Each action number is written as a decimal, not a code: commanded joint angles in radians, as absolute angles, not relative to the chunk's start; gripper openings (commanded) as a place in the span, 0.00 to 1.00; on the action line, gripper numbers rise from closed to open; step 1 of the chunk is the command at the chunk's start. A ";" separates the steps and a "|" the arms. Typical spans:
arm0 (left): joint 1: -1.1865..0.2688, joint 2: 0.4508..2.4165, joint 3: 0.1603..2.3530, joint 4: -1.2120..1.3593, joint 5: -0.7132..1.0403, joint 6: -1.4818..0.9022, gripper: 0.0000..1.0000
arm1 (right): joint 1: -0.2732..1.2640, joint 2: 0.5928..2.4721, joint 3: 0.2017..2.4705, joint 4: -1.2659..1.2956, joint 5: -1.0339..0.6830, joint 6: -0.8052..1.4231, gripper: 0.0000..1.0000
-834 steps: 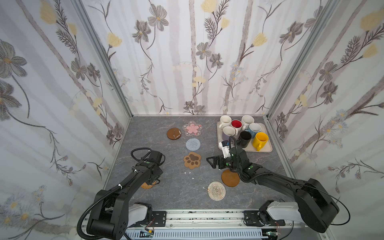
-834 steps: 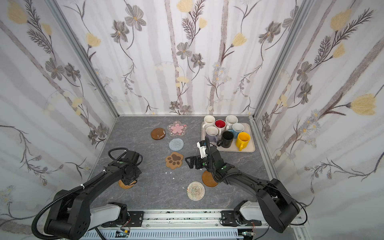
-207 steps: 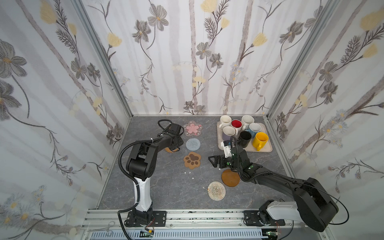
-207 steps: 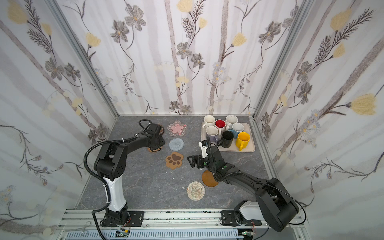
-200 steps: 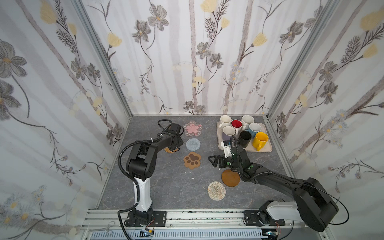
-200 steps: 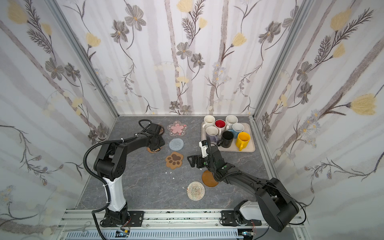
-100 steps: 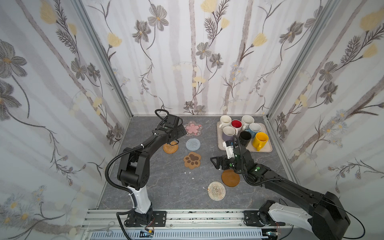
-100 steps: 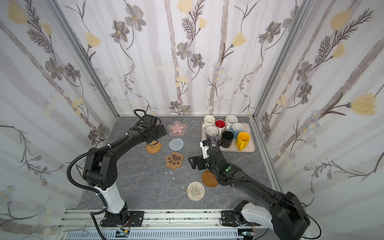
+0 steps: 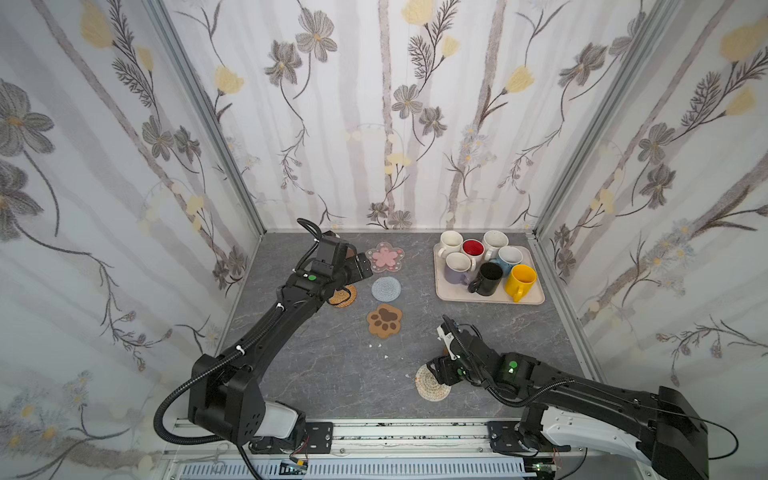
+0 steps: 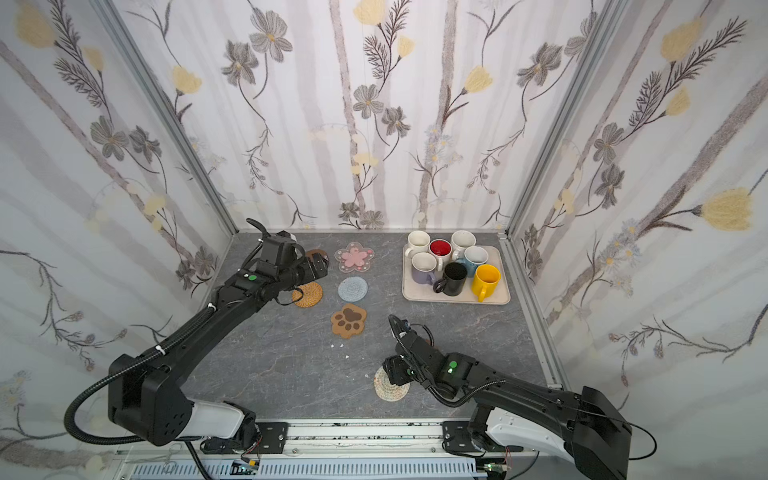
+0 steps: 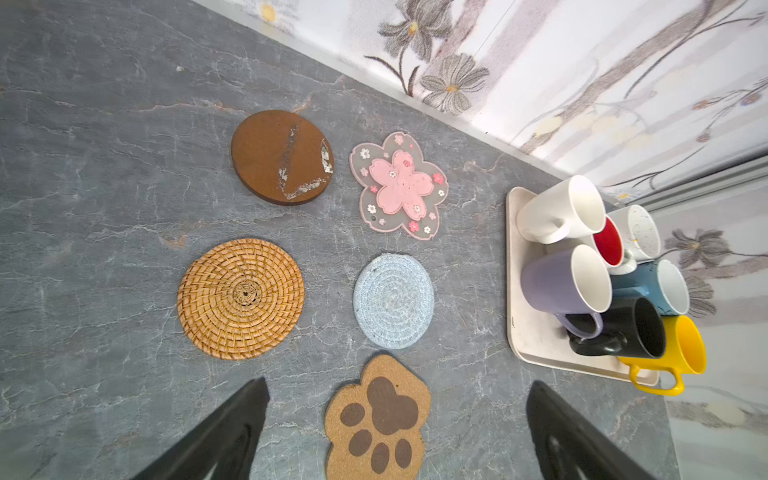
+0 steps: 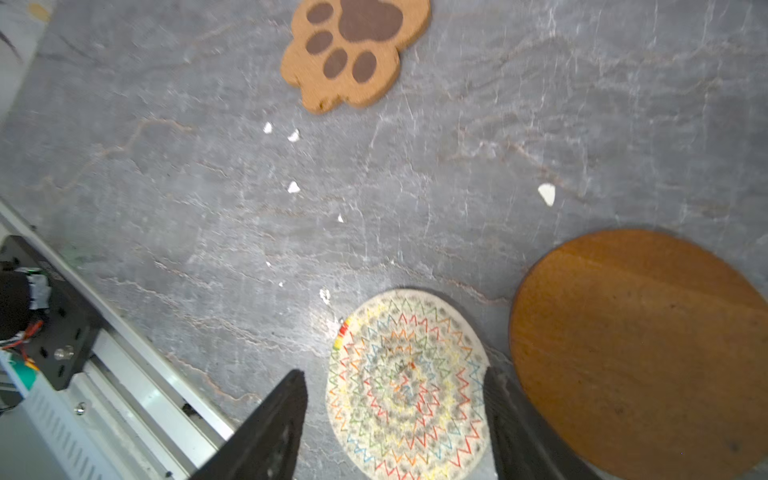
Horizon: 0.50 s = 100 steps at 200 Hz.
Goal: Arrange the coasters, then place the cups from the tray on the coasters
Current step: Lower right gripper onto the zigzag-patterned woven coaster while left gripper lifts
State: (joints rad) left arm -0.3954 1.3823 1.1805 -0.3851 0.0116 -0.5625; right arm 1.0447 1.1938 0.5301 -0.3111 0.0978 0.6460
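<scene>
My right hand has dropped over the pale woven coaster, which now lies between its parted jaws; my left hand hangs wide open.

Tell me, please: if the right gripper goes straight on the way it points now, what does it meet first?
The pale woven coaster: the right gripper points down at it, fingers either side. Whether they already touch it is unclear.
</scene>
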 commanded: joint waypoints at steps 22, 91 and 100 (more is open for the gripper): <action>-0.396 1.276 1.124 -0.364 0.083 -0.515 1.00 | 1.120 1.309 0.525 -0.276 0.161 0.760 0.65; -0.394 1.229 1.035 -0.330 0.078 -0.514 1.00 | 1.153 1.501 0.593 -0.258 0.137 0.762 0.55; -0.394 1.231 1.031 -0.328 0.081 -0.515 1.00 | 1.158 1.525 0.606 -0.257 0.131 0.759 0.55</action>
State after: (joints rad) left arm -0.3954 1.2259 1.0435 -0.3656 0.0643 -0.5182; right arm 1.1465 1.4765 0.5720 -0.2977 0.1360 0.7483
